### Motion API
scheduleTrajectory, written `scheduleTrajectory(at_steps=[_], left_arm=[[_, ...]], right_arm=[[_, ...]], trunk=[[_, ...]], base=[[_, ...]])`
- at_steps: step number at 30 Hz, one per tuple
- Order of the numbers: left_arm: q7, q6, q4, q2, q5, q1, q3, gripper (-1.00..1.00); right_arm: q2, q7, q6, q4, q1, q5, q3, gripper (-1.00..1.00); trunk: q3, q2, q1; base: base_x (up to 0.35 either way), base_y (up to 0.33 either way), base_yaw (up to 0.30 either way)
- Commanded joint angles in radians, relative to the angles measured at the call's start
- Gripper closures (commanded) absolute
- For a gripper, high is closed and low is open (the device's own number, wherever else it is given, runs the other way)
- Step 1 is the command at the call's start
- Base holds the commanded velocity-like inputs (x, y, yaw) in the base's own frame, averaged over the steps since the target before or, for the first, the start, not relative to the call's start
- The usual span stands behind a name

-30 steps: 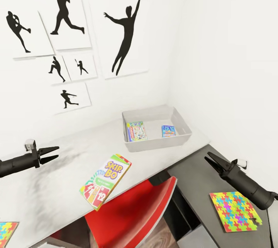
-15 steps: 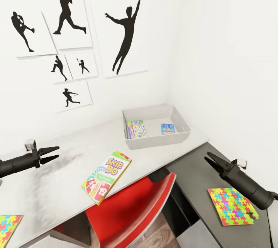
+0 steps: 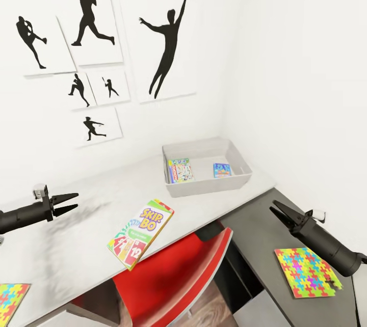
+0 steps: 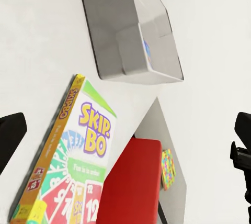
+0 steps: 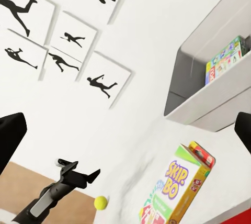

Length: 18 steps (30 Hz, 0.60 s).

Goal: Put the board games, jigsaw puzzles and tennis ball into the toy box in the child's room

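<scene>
The long pale table (image 3: 76, 245) has the grey toy box (image 3: 206, 192) sitting far out past the tips of both sets of fingers, near the corner of the room. Two games are already inside it: the white-blue game with the green edge (image 3: 180, 170) leans on the wall of the box on the left arm's side, and the small blue game (image 3: 221, 170) lies on the floor of the box toward the right arm's side. So two things look done, and four look left to do. The Skip-Bo game (image 3: 141, 233) lies flat on the table between the two grippers, a bit lower than their tips. Its long side runs from the table's front edge up toward the toy box, and the name end points at the box. One bright puzzle (image 3: 306, 272) lies flat on the dark lower top, under the right arm and behind its fingers. The other puzzle (image 3: 11, 300) lies at the table's near corner, below the left arm. In the right wrist view the tennis ball (image 5: 101, 202) sits on the table under the left arm. The left gripper (image 3: 69, 202) has its fingers spread apart and holds nothing. The right gripper (image 3: 276, 211) also has its fingers a little apart and holds nothing.
</scene>
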<state>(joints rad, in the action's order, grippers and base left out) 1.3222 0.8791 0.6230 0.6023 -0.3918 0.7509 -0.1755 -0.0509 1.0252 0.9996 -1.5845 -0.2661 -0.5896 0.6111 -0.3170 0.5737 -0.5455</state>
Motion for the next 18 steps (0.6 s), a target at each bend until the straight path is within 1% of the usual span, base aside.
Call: scheduleTrajectory(at_steps=[1,6,18], left_arm=[[0.002,0.009,0.0,0.0,-0.002,0.001,0.0,-1.0],[0.002,0.009,0.0,-0.002,-0.003,0.001,0.001,-1.0],[0.002,0.009,0.0,-0.004,-0.002,0.001,0.001,-1.0]], right_arm=[[0.0,0.004,0.004,0.0,-0.001,0.002,0.001,-1.0],[0.0,0.005,0.004,0.0,-0.001,0.002,0.001,-1.0],[-0.001,0.008,0.004,-0.001,-0.001,0.002,0.002,-1.0]], trunk=[[0.0,0.001,0.0],[0.007,0.001,0.0],[0.025,0.001,0.0]], base=[[0.0,0.0,0.095],[-0.021,0.0,0.137],[-0.113,0.0,0.166]])
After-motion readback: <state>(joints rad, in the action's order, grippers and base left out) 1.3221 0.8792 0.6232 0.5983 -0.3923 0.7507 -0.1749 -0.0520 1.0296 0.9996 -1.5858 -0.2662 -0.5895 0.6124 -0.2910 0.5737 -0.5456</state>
